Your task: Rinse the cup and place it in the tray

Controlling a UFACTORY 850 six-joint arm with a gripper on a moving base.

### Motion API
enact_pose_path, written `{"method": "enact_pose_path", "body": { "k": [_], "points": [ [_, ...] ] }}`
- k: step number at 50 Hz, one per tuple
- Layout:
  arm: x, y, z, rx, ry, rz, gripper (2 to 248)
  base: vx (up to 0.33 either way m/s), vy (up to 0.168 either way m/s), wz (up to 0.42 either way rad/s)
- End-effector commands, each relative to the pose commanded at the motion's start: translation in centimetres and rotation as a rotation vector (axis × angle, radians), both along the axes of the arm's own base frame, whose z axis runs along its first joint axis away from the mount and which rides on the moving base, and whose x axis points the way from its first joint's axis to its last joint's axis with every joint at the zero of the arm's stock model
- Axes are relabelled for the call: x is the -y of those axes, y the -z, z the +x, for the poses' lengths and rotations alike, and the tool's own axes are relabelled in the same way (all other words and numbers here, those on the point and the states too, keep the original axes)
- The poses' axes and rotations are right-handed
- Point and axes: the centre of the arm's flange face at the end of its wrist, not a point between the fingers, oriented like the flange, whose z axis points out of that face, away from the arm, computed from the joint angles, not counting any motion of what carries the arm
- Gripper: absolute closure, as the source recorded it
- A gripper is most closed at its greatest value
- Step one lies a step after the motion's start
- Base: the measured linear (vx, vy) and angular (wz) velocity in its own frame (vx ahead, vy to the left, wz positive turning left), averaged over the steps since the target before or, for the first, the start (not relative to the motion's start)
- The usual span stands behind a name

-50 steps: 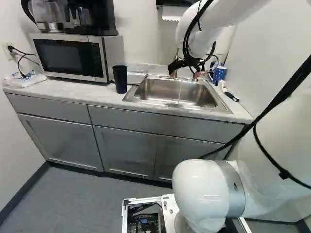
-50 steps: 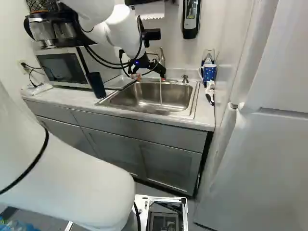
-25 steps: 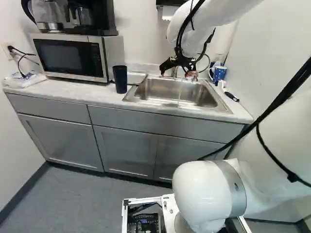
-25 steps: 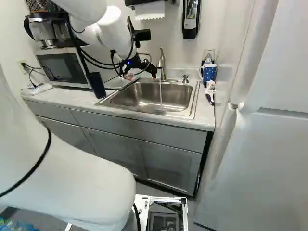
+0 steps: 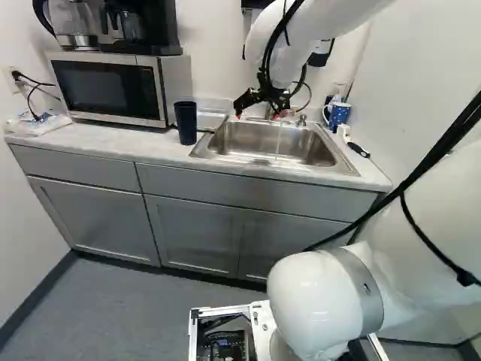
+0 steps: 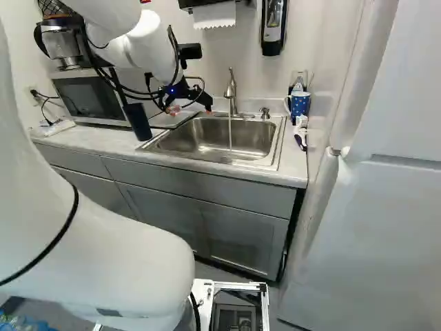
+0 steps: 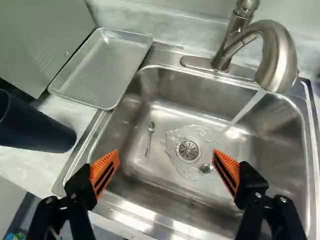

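Observation:
My gripper (image 5: 257, 113) hangs over the back left part of the sink (image 5: 220, 154) in the left base view. In the wrist view the gripper (image 7: 166, 158) is spread wide, with nothing between its orange pads. The dark blue cup (image 7: 36, 126) stands upright on the counter, beside the sink and apart from the gripper. Behind the cup, the empty metal tray (image 7: 97, 67) lies next to the sink's rim. Water (image 7: 245, 112) runs from the faucet (image 7: 278, 57) into the basin.
A small spoon (image 7: 149, 139) and a small round metal piece (image 7: 206, 168) lie in the basin. The microwave (image 5: 113, 86) is left of the cup. A blue dotted mug (image 6: 299, 103) and a brush (image 6: 300, 135) sit right of the sink.
My arm and open gripper have moved left over the sink in both base views, from near the faucet towards the cup's side. The base, cup and tray have stayed put.

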Motion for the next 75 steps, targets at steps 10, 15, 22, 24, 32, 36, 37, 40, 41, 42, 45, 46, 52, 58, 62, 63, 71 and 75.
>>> {"method": "enact_pose_path", "body": {
  "k": [10,15,22,24,32,36,37,40,41,42,45,46,52,58,62,63,71,75],
  "points": [
    [-1.6,0.0,0.0,-0.001,-0.038,0.000,3,0.000,0.000,0.000],
    [-2.4,0.0,0.0,-0.001,-0.056,0.000,3,0.000,0.000,0.000],
    [-3.5,0.0,0.0,-0.001,-0.082,0.000,3,0.000,0.000,0.000],
    [-3.8,0.0,-0.1,-0.001,-0.089,0.000,3,0.000,0.000,0.000],
    [-5.1,0.0,-0.2,-0.001,-0.119,0.000,3,0.000,0.000,0.000],
    [-5.7,0.0,-0.3,-0.001,-0.134,0.000,3,0.000,0.000,0.000],
    [-5.8,0.0,-0.4,-0.001,-0.138,0.000,3,0.000,0.000,0.000],
    [-6.3,0.0,-0.5,-0.001,-0.149,0.000,3,0.000,0.000,0.000],
    [-6.5,0.0,-0.5,-0.001,-0.153,0.000,3,0.000,0.000,0.000],
    [-6.6,0.0,-0.6,-0.001,-0.157,0.000,3,0.000,0.000,0.000],
    [-7.1,0.0,-0.7,-0.001,-0.168,0.000,3,0.000,0.000,0.000],
    [-7.3,0.0,-0.7,-0.001,-0.172,0.000,3,0.000,0.000,0.000],
    [-8.2,0.0,-1.0,-0.001,-0.196,0.000,3,0.000,0.000,0.000],
    [-9.2,0.0,-1.2,-0.001,-0.218,0.000,3,0.000,0.000,0.000],
    [-9.8,0.0,-1.4,-0.001,-0.234,0.000,3,0.000,0.000,0.000],
    [-9.9,0.0,-1.5,-0.001,-0.237,0.000,3,0.000,0.000,0.000],
    [-11.2,0.0,-1.9,-0.001,-0.269,0.000,3,0.000,0.000,0.000],
    [-11.8,-0.1,-2.1,-0.001,-0.284,0.000,3,0.000,0.000,0.000]
  ]
}}
